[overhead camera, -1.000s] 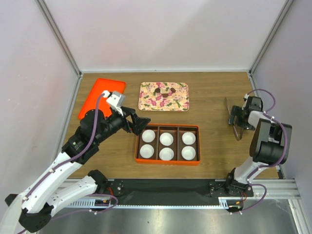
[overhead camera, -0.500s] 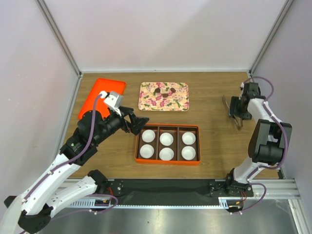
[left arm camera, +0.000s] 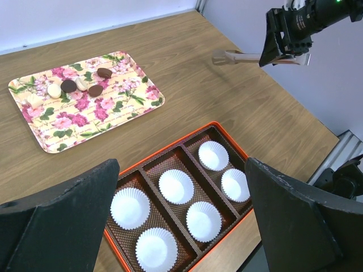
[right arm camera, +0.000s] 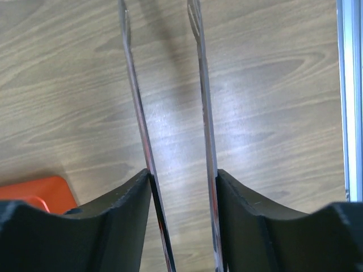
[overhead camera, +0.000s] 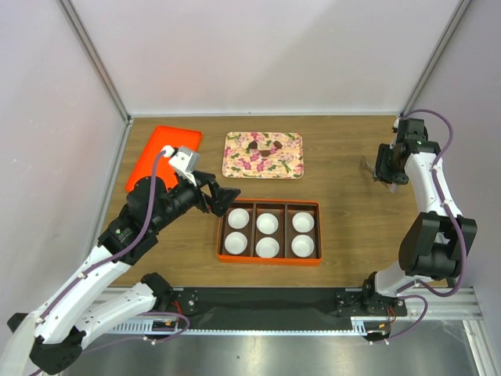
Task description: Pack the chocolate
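Note:
Several small dark-brown chocolates (overhead camera: 255, 146) lie on a floral tray (overhead camera: 286, 162) at the back middle; the left wrist view shows them too (left arm camera: 68, 85). An orange box (overhead camera: 268, 204) holds several white paper cups (overhead camera: 267, 224), all without chocolate. My left gripper (overhead camera: 227, 196) is open and hovers above the box's left end, its jaws wide apart (left arm camera: 181, 170). My right gripper (overhead camera: 389, 166) is shut on metal tongs (overhead camera: 366, 163) at the far right. The tongs' two blades (right arm camera: 136, 85) stand apart between my fingers and point at bare table.
An orange lid (overhead camera: 160, 153) lies flat at the back left, behind my left arm. The frame's posts stand at the back corners. A metal rail (right arm camera: 351, 96) runs along the table's right edge, close to the tongs.
My right arm has swung toward the back of the table with the tongs, lifting them off the wood. My left arm and the box have not moved.

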Motion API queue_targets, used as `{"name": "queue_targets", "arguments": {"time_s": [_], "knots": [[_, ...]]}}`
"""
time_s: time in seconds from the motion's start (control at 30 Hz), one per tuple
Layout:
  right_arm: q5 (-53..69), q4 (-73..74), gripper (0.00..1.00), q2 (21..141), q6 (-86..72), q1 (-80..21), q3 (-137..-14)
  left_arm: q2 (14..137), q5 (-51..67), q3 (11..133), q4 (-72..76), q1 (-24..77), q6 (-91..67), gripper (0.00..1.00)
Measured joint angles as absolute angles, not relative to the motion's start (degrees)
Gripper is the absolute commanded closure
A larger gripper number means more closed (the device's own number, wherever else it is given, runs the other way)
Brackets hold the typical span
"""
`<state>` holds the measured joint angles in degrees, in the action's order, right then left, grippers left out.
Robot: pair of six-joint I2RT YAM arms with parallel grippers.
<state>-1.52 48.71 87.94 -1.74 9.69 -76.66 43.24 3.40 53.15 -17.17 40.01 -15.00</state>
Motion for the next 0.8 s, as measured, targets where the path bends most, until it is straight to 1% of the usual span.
{"name": "queue_targets", "arguments": {"time_s": [0.13,0.23,0.33,0.47,0.63,0.8], "knots": [[-1.1,49.9,0.51,87.6,-2.5,8.7,-77.9,43.2,2.6,53.1,-17.3,40.0,-14.8,0.00],[-0.4,49.7,0.53,86.8,-4.2,4.9,-79.7,43.2,0.9,53.1,-17.3,40.0,-14.2,0.00],[0.3,47.8,0.54,86.5,-6.1,-2.5,-82.9,42.9,-1.4,53.1,-17.7,40.0,-13.4,0.00],[1.3,40.6,0.54,87.0,-8.2,-13.1,-84.7,41.2,-4.6,51.9,-18.2,40.0,-12.8,0.00],[-1.3,33.1,0.55,93.4,-6.4,-23.9,-87.5,39.1,-7.4,50.5,-18.3,40.0,-12.3,0.00],[-3.4,29.7,0.57,100.5,-1.1,-28.1,-88.0,38.3,-9.4,50.1,-18.4,40.0,-11.9,0.00]]}}
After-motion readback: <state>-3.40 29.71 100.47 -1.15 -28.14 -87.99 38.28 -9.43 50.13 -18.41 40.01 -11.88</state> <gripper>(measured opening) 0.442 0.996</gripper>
